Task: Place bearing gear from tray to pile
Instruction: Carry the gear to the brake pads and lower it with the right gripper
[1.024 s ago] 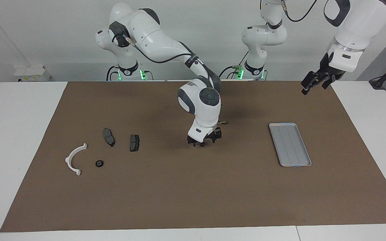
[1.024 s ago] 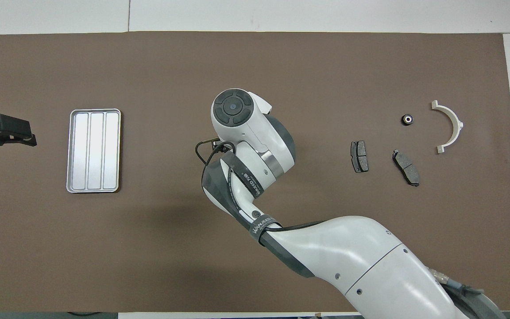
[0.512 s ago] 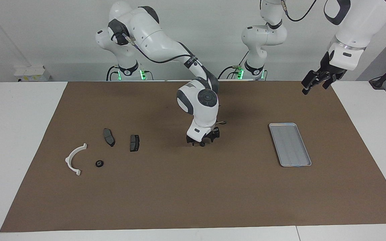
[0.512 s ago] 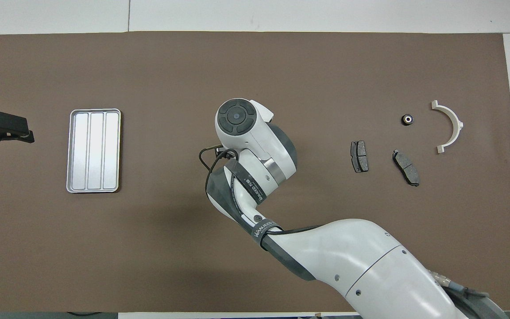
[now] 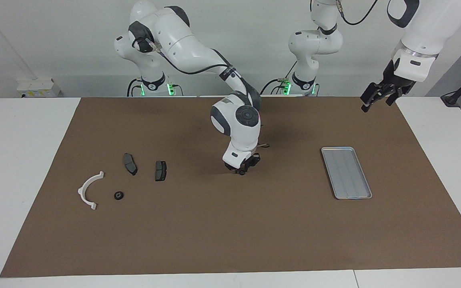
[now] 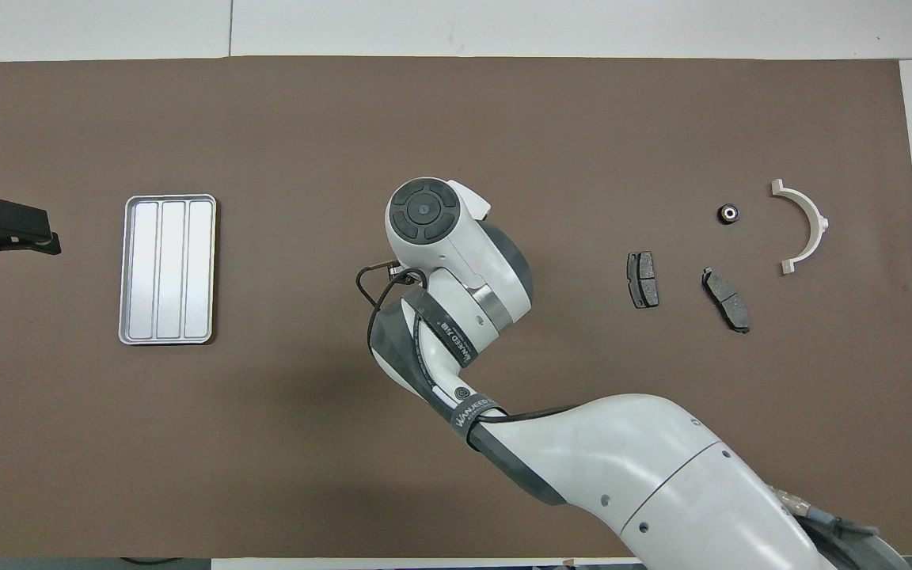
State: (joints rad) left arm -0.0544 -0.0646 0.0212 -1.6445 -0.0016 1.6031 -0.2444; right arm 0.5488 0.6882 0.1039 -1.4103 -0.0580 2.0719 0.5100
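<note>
Right gripper [image 5: 241, 171] low, partly open and closing; left gripper [image 5: 374, 98] raised.

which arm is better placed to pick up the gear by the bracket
Right. The right pincer is low over the mat's middle, and the gear lies at the right arm's end. The left pincer hangs over the mat's edge at the left arm's end.
</note>
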